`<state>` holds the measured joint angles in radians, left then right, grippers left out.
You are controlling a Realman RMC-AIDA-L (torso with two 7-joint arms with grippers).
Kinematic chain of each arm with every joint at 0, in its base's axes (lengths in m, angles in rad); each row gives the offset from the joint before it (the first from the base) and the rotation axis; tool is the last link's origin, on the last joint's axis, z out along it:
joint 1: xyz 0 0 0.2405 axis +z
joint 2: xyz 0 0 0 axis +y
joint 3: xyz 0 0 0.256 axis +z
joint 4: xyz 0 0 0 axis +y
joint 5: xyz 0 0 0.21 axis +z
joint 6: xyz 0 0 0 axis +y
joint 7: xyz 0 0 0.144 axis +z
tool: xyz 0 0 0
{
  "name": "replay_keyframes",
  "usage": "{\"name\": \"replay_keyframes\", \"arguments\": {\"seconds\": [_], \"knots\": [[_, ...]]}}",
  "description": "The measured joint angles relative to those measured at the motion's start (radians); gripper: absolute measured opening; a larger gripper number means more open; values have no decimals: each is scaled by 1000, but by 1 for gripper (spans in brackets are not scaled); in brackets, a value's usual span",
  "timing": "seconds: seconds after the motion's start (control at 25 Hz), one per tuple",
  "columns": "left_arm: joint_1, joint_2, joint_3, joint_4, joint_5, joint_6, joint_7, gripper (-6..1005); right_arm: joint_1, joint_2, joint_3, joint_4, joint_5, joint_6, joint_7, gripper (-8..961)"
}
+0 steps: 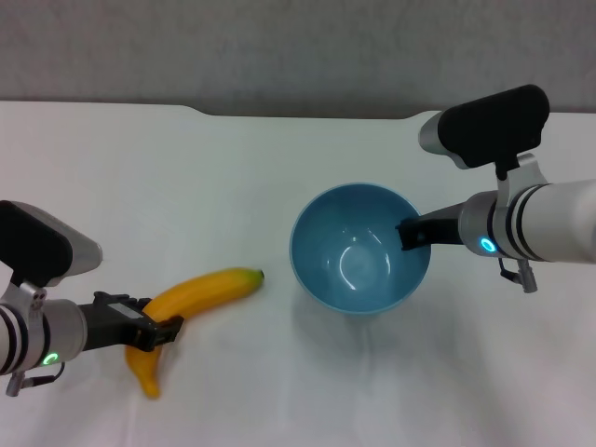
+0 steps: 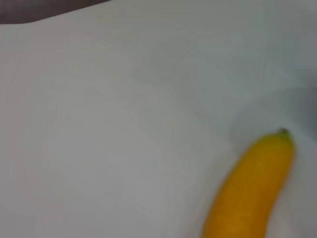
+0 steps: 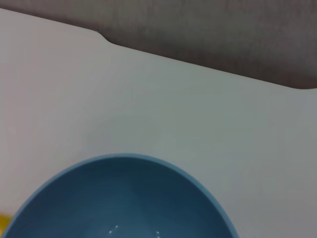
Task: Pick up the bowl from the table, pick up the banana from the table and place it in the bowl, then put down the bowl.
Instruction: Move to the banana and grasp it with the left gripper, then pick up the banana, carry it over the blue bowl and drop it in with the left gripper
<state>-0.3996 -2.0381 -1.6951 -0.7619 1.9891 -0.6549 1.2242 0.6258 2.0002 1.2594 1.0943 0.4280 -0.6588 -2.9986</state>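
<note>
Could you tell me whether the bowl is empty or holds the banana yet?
Empty: the bowl shows a bare blue inside; the banana lies outside it.

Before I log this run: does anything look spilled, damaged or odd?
Nothing stands out. The bowl is empty and intact with the right gripper at its rim; the left gripper is on the banana.

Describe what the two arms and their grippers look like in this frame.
Both arms have white cylindrical forearms with dark bands and a small lit cyan-green ring near the wrist. Each carries a black camera block on a white-grey bracket. The left gripper and right gripper are black, with slim black jaws. A thin metal loop hangs beneath each wrist.
</note>
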Motion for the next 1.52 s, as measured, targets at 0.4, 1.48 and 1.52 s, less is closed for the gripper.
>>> {"name": "replay_keyframes", "arguments": {"seconds": [0.4,1.48,1.52], "knots": [[121,-1,-13,-213,-47,-20,-20,523,-14,0,-2,-10,0,0,0,32],[147,-7,126,-209,-910,-187,269,514,46,5,-176,-39,209,149,1,32],[145,-7,124,-197,-915,-186,277,514,45,4,-179,-33,209,148,1,32]]}}
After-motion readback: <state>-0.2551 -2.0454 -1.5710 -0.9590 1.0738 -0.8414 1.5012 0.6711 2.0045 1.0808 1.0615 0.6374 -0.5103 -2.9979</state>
